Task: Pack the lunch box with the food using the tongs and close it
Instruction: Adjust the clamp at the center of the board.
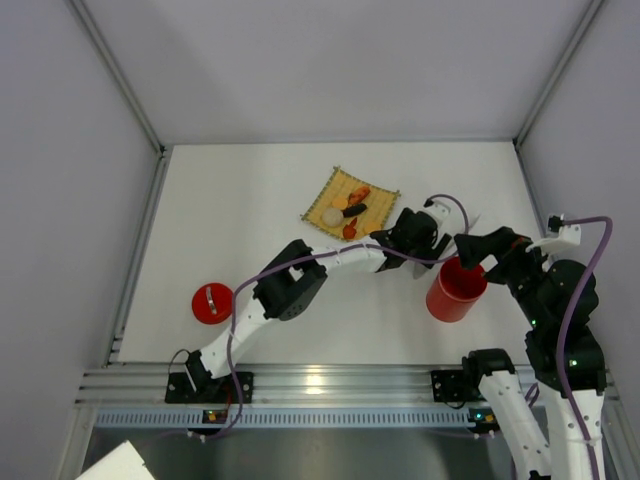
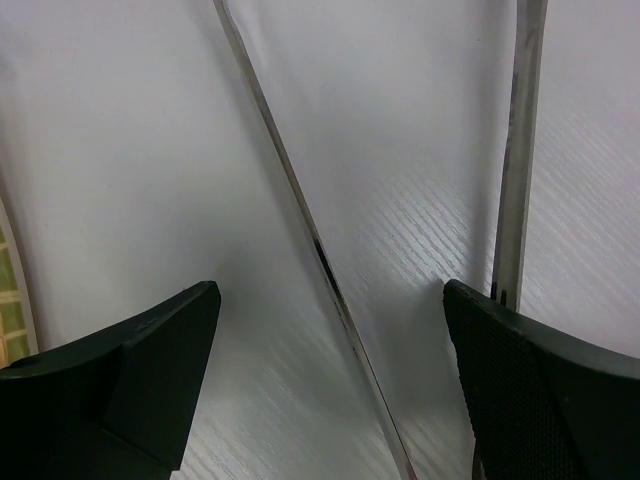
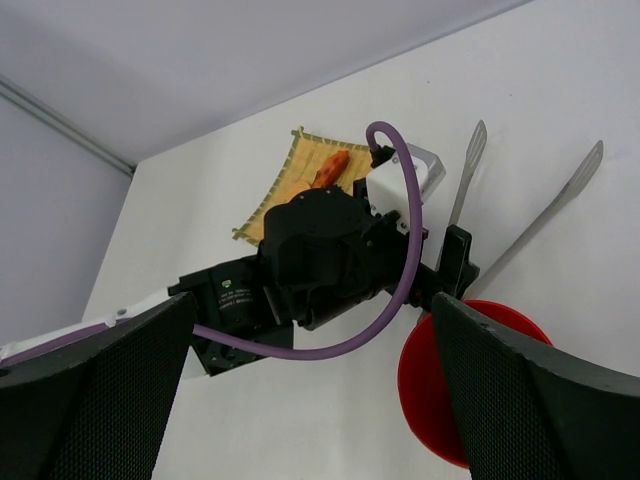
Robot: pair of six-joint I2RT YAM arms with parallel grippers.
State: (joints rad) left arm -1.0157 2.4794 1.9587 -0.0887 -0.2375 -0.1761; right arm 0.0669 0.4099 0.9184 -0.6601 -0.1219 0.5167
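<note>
The silvery tongs [image 3: 463,180] lie on the white table, their two arms spreading toward the far right. My left gripper [image 2: 330,300] is open over them: one tong arm [image 2: 300,210] runs between the fingers, the other [image 2: 520,150] passes by the right finger [image 2: 530,380]. The red lunch box [image 1: 456,290] stands upright without its lid, just near of that gripper. Its red lid [image 1: 211,303] lies apart at the left. The food [image 1: 350,208] sits on the yellow mat [image 1: 335,190]. My right gripper [image 3: 312,305] hangs open beside the lunch box [image 3: 470,385], holding nothing.
The left arm [image 1: 300,280] stretches across the table's middle from the near left to the tongs. The right arm [image 1: 555,300] bends in from the near right. Grey walls and frame posts close in the table on three sides.
</note>
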